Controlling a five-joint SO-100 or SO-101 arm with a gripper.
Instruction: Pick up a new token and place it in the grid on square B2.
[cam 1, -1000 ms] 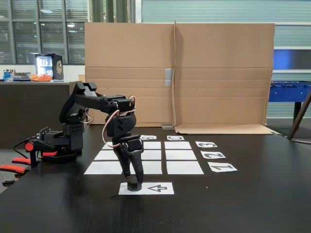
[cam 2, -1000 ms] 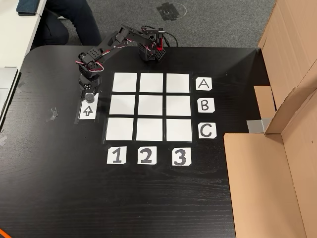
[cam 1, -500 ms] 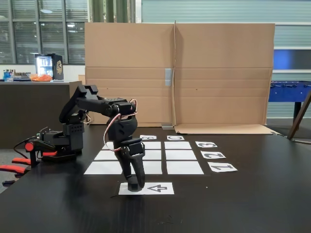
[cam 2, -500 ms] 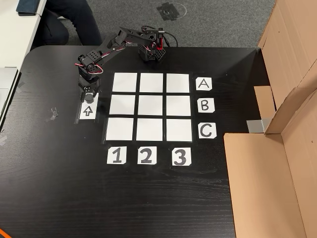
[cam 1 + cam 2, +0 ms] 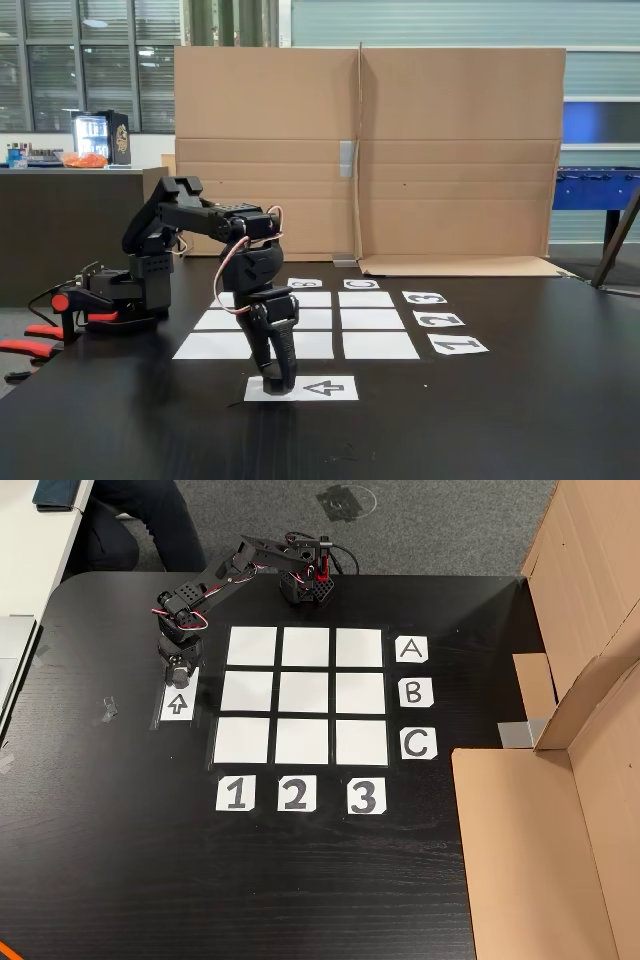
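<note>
The token (image 5: pixel 178 667) rests on the far end of the white arrow strip (image 5: pixel 325 388), mostly hidden between the fingers in the front fixed view. My gripper (image 5: pixel 277 382) points straight down with its tips at the strip, and its jaws are closed in around the token; from above the gripper (image 5: pixel 178 669) is just left of the grid (image 5: pixel 360 742). All of the grid's (image 5: pixel 378 345) white cells are bare. Square B2 (image 5: pixel 305 692) is the centre cell, and in the front fixed view square B2 (image 5: pixel 315 320) is partly behind the arm.
Letter cards (image 5: pixel 414 691) line the grid's right side and number cards (image 5: pixel 294 794) its lower side. The arm's base (image 5: pixel 305 580) stands at the far table edge. A cardboard wall (image 5: pixel 450 150) closes the back. A person's legs (image 5: pixel 140 520) are at top left.
The gripper has sunk lower over the token and its fingers have drawn together around it. The token has stayed on the strip.
</note>
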